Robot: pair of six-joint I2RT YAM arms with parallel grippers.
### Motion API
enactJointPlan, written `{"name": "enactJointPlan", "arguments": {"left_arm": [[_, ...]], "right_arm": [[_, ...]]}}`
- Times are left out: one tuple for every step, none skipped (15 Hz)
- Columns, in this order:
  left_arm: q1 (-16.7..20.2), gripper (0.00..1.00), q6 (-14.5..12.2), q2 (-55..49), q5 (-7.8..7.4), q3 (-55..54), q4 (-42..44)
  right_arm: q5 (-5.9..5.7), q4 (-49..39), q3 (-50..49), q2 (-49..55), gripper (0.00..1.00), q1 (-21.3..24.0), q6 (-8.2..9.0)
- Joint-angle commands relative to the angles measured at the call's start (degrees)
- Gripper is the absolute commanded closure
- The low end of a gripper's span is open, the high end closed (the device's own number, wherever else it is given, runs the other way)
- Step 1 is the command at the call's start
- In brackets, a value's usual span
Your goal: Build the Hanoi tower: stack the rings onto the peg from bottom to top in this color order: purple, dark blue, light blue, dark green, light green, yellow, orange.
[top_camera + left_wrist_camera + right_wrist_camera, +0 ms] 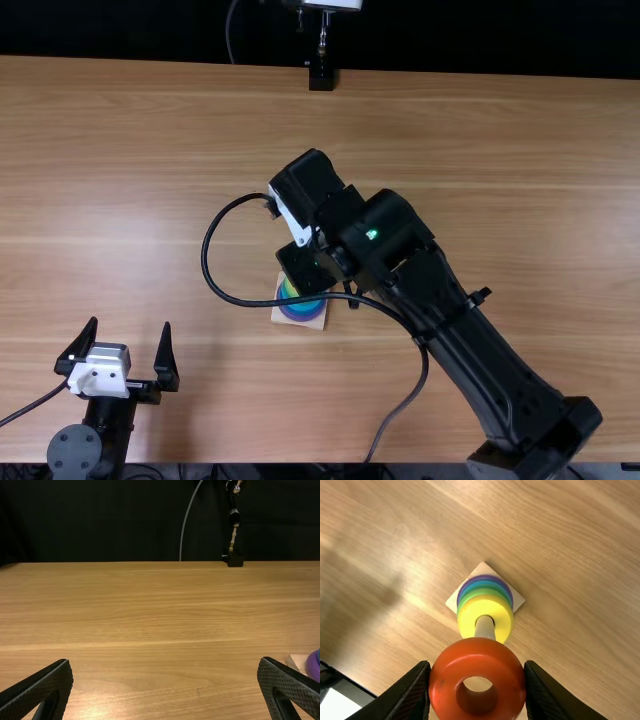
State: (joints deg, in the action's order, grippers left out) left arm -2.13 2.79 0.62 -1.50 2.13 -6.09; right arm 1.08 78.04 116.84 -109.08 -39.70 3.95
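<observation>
And the wooden table (130, 190) is crossed from between four and five o'clock by the right arm (450, 310), its base cut off at the near edge. Between seven and eight o'clock, the left arm (76, 450) is cut off too, its gripper (130, 325) held wide open with nothing between the fingers. A black stand (320, 78) is seen at twelve o'clock, its upper part cropped.

Towards six o'clock from the table's middle, the square base (318, 322) is partly covered by the right gripper (305, 270) and crossed by a looping cable (210, 270). In the left wrist view, base and purple ring (313, 666) are both cut off. The stack is better caught in the right wrist view: purple lowest, then blue and green bands (485, 592), with the yellow ring (467, 620) uppermost; how many rings are nested between can't be told.

And the orange ring (445, 680)! It is gripped between the right gripper's two fingers, above the stack. The peg (485, 629) is seen rising through the yellow ring, its tip hidden by the orange one; whether they touch can't be made out.
</observation>
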Motion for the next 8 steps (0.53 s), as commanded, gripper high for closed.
{"name": "enactJointPlan", "arguments": {"left_arm": [[0.37, 0.00, -0.78, -0.62, 0.44, -2.13, -0.35], [0.37, 0.00, -0.78, -0.62, 0.44, -2.13, -0.35], [0.37, 0.00, -0.78, -0.62, 0.44, -2.13, -0.35], [0.37, 0.00, -0.78, -0.62, 0.44, -2.13, -0.35], [0.37, 0.00, -0.78, -0.62, 0.44, -2.13, -0.35], [0.37, 0.00, -0.78, -0.62, 0.44, -2.13, -0.35], [0.37, 0.00, -0.78, -0.62, 0.44, -2.13, -0.35], [0.37, 0.00, -0.78, -0.62, 0.44, -2.13, -0.35]], "right_arm": [[0.29, -0.14, -1.08, 1.32, 1.00, 0.42, 0.17], [0.29, -0.14, -1.35, 1.32, 1.00, 0.42, 0.17], [0.29, -0.25, -1.35, 1.32, 1.00, 0.42, 0.17], [0.29, -0.25, -1.26, 1.32, 1.00, 0.42, 0.06], [0.29, -0.35, -1.17, 1.24, 1.00, 0.42, 0.17], [0.29, -0.46, -1.08, 1.15, 1.00, 0.33, 0.17], [0.39, -0.67, -0.91, 1.06, 1.00, 0.33, 0.17], [0.29, -0.78, -0.91, 0.97, 1.00, 0.33, 0.17]]}}
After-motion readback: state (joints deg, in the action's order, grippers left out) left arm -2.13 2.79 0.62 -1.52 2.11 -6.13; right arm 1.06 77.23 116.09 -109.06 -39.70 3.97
